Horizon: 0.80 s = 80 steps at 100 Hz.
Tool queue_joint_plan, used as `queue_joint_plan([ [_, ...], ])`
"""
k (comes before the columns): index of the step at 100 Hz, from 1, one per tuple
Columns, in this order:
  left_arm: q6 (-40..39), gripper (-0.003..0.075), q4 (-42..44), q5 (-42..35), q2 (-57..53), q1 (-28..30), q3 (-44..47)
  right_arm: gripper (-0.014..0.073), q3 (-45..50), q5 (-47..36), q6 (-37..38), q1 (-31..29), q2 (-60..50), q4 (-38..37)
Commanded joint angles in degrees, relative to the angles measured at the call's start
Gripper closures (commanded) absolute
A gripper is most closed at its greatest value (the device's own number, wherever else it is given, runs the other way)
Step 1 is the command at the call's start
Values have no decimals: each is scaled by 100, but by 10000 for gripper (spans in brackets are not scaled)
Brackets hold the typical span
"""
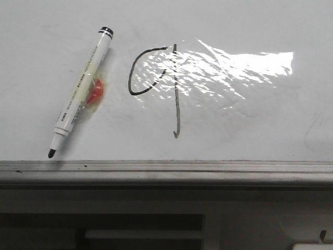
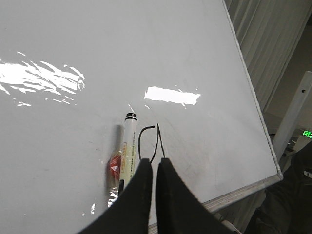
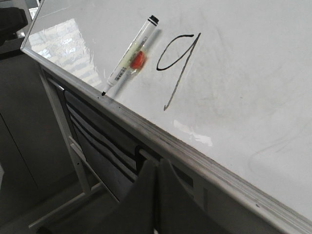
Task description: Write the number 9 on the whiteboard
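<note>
Now the 9 (image 1: 156,78) sits finished on the whiteboard (image 1: 250,125), marker (image 1: 80,94) lying beside it; left gripper slightly open, right (image 3: 157,165) pinched closed, both empty.

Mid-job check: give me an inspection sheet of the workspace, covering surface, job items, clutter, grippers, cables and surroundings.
Surface: whiteboard, glossy white, wrinkled glare patch right of centre, faint grey smudges, grey metal edge rail along the near side.
Job's things: number 9 drawn in thin black line, open loop joined to a straight stem with a small hook at the end.
Marker: uncapped, lying loose on the board beside the 9, tip towards the rail; taped-on orange-red piece at mid-body.
Clutter: nothing seen.
Grippers: left gripper slightly open, empty, held well back from the 9; right gripper shut, empty, off the board past the rail.
Cables: nothing seen.
Surroundings: white stand frame below the board.
</note>
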Motion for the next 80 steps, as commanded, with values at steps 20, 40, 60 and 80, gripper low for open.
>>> queue_joint_plan([
  [20,23,741,652,-336,71,68,-141,656,-130,-433,-54,3,-39,-32],
  [40,-454,741,2785,-779,71,1031,-132,656,-130,-433,-54,3,-39,-32],
  [60,-3523,741,5193,-740,71,2773,114,656,-130,-433,-54,3,-39,-32],
  [80,-4429,741,6098,-218,-330,4229,413,656,-130,-433,-54,3,-39,-32],
])
